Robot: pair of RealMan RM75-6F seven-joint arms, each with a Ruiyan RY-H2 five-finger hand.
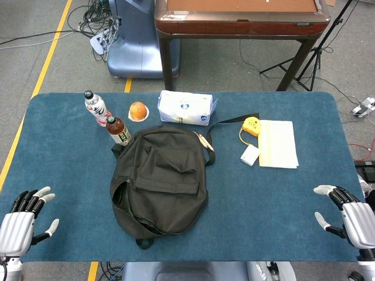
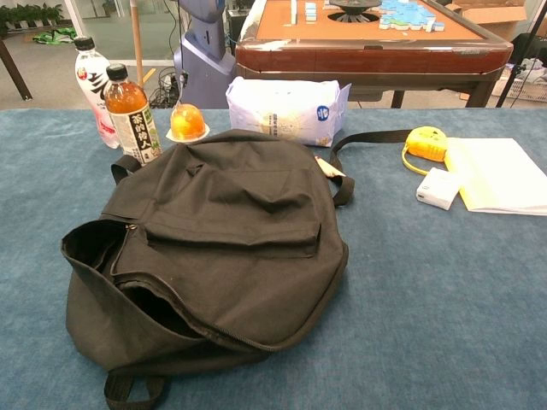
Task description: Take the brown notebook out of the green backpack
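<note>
Centrally, dark olive backpack [image 1: 159, 181] flat, zipper mouth gaping, between empty spread-fingered left hand [image 1: 23, 218] and right hand [image 1: 348, 215].

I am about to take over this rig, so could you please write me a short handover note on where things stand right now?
Left robot hand: open, holding nothing, at the near left edge of the table.
Right robot hand: open, holding nothing, at the near right edge.
Backpack: lies flat mid-table, untouched, with its zipped opening gaping toward the robot.
Brown notebook: not visible in either view; presumably inside the backpack.
Done: nothing yet.
Left: reach into the opening, find the notebook, pull it out and set it down.
</note>
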